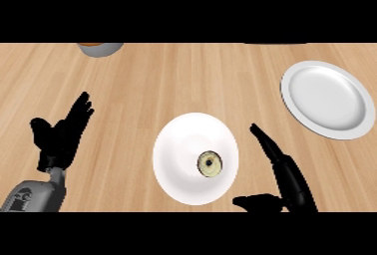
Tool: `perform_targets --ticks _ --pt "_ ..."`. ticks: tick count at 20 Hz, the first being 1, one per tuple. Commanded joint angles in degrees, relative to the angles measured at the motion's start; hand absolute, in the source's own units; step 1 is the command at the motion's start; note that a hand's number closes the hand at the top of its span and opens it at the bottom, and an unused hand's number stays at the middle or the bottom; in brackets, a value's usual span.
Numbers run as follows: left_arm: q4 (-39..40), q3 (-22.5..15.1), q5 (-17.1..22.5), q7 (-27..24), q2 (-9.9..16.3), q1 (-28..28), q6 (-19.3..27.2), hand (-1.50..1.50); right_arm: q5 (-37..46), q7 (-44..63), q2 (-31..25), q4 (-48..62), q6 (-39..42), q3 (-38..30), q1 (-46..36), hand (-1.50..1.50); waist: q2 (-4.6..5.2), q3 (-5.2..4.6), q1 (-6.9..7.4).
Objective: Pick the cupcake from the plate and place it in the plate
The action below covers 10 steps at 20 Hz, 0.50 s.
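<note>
A small cupcake (pixel 211 164) with pale yellow-green icing sits on the right part of a white plate (pixel 184 144) in the middle of the counter. A second white plate (pixel 327 99), with nothing on it, lies at the far right. My right hand (pixel 283 172) is open just right of the near plate, fingers straight and pointing away from me, thumb spread low toward the plate's near rim; it does not touch the cupcake. My left hand (pixel 63 134) rests open at the left, fingers up, well away from both plates.
A grey bowl (pixel 99 48) with something orange inside is cut off by the counter's far edge at upper left. Bare wooden counter lies between the two plates and around the left hand.
</note>
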Motion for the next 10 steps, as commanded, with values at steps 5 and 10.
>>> perform_targets --ticks 5,10 --pt "-0.20 0.67 -1.36 0.85 -1.07 -0.14 -0.54 0.00 6.51 19.07 1.09 -3.44 10.33 5.63 -4.54 -1.50 0.00 0.00 0.20" --pt "5.48 1.15 -2.98 -1.75 -3.06 -2.74 -0.69 0.00 13.11 24.65 2.61 1.93 13.55 6.69 -9.79 -1.50 0.15 -0.01 0.04"
